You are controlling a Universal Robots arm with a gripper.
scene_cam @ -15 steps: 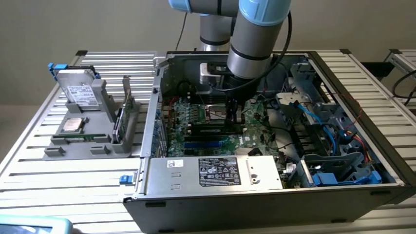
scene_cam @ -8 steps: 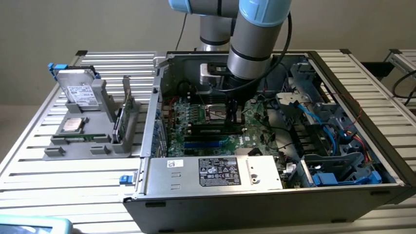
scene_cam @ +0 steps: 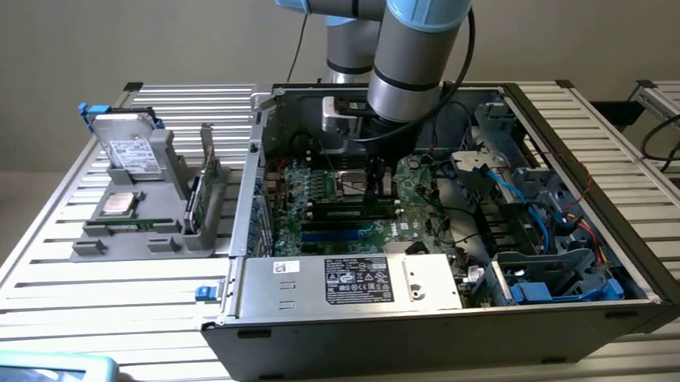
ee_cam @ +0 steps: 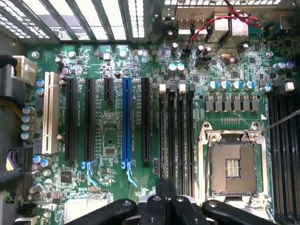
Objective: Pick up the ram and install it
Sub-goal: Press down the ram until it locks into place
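Observation:
A thin green stick that looks like the ram lies along the front of the grey fixture, at the exterior view's left, outside the case. My gripper hangs far from it, inside the open computer case. It hovers low over the motherboard, just above the four black memory slots beside the bare processor socket. The gripper is shut, and I see nothing between its fingers. The memory slots look unfilled as far as I can tell.
The fixture also holds a hard drive, a square silver processor and an upright green card. In the case are black and blue expansion slots, the power supply and blue and black cables at the exterior view's right.

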